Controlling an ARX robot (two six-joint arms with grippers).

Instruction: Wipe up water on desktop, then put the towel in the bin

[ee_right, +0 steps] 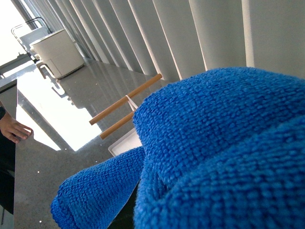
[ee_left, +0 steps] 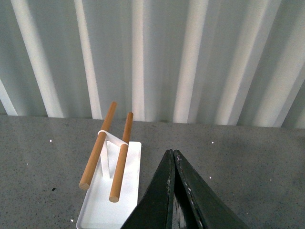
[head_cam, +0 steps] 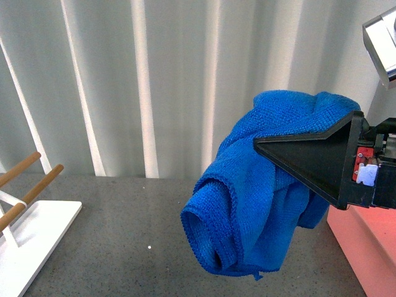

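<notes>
While your right gripper [head_cam: 267,148] pinches the blue towel [head_cam: 244,204] aloft over the desktop [head_cam: 124,238], the pink bin [head_cam: 366,250] sits below on its right side; your left gripper [ee_left: 172,155], jaws pressed together, looks farther off.

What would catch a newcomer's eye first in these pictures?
The bright blue towel stands out, bunched and hanging in the air from the right gripper, above the dark speckled desktop. Low to its right, at the front view's edge, sits the salmon-pink bin. On the far left stands a white rack with wooden rods, and the left gripper points toward it, shut and empty.
</notes>
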